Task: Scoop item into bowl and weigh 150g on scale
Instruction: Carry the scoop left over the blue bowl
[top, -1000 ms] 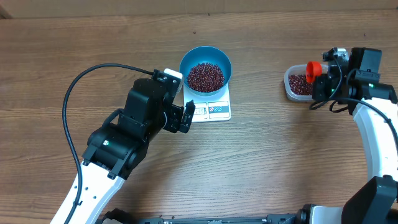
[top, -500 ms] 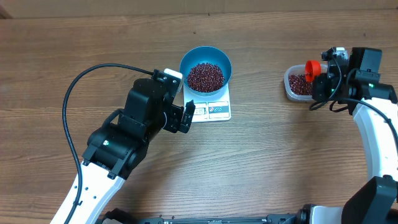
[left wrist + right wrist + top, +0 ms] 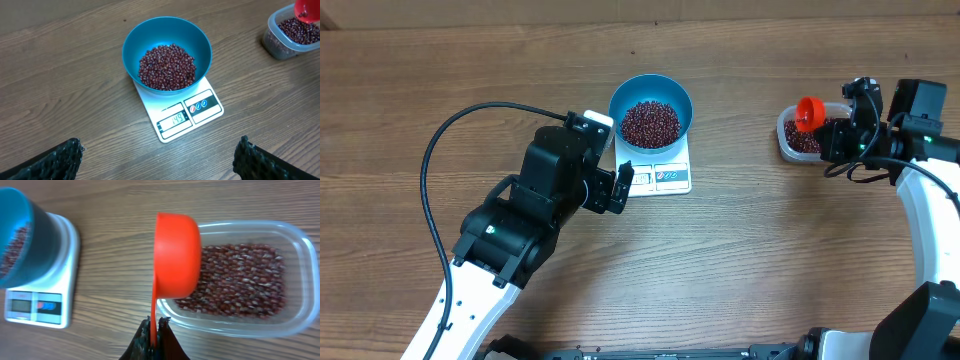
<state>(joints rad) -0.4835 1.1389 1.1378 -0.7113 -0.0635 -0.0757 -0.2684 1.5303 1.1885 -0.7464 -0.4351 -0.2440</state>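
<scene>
Just beyond the left tool point(image 3: 622, 187), the bowl point(image 3: 165, 31) tops the scale point(image 3: 192, 114).

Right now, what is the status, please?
Left jaws open, empty. Right jaws shut on orange plastic scoop at clear plastic tub. Dark red-brown beans in round blue bowl on flat white scale, display 149. Nothing blocking.

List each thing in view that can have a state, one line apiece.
bowl, on the scale, partly filled with beans.
scale, switched on, display appears to read 149.
tub, uncovered, holding beans.
scoop, tipped on its side over the tub; contents hidden.
left hand, open, empty, short of the scale.
right hand, shut on the scoop's handle.
</scene>
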